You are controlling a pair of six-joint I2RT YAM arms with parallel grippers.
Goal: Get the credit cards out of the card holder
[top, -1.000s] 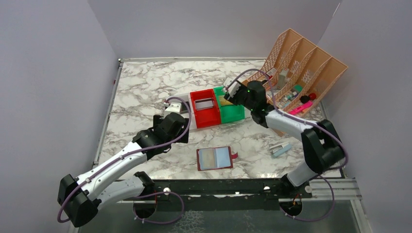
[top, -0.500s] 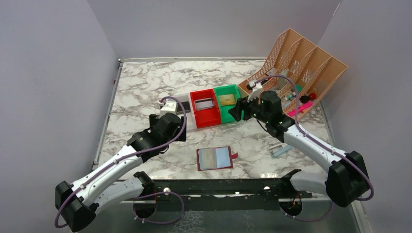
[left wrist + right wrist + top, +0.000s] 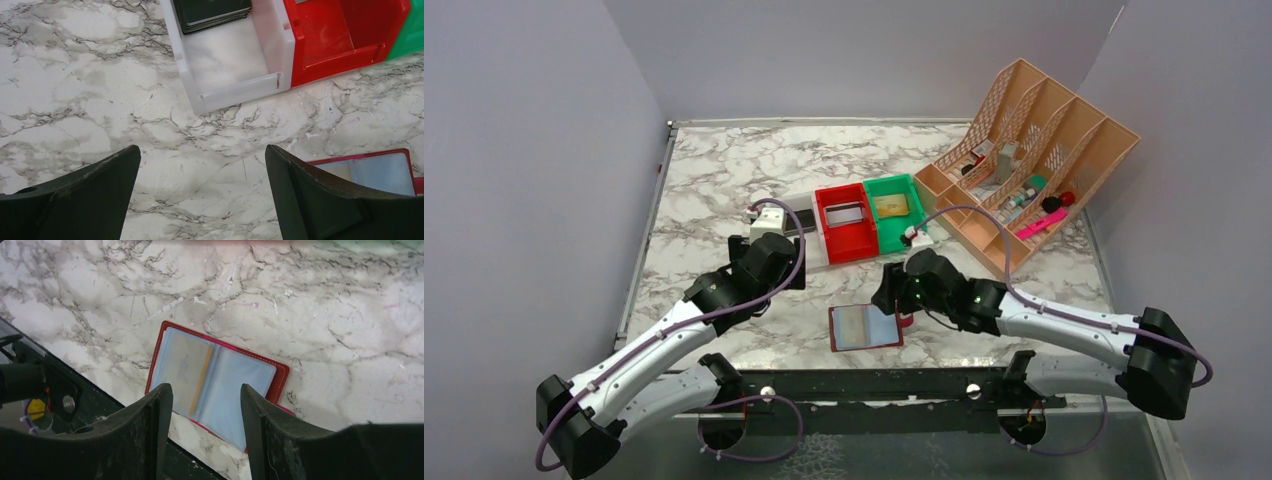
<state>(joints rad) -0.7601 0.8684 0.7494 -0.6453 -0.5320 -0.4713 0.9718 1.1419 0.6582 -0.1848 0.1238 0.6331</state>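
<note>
Dark-red card holder [image 3: 215, 382] lies open and flat on the marble bench [image 3: 724, 170] near the front edge, light-blue pockets up, so the pocket mouths can be reached from above. Right fingers [image 3: 155, 430] hang over it, spread about as wide as one pocket, nothing between them. They bracket the holder's near half, which reads as lining up for another pull. Left pocket shows a tan tint and an orange strip by the fold; possibly a card inside, cannot tell. Left fingers [image 3: 310, 190] are wide apart and empty, well above bare bench in front of the white bin [image 3: 240, 90], with the holder's corner just in their view; they look parked out of the right arm's way. The bins stand in a row further back, well apart from the holder: black card [image 3: 212, 12] in the white one, grey card [image 3: 846, 213] in the red bin [image 3: 849, 243], gold card [image 3: 890, 206] in the green bin [image 3: 904, 237]. One card colour per bin suggests sorting. Task looks mostly done, pending a check of that left pocket.
</note>
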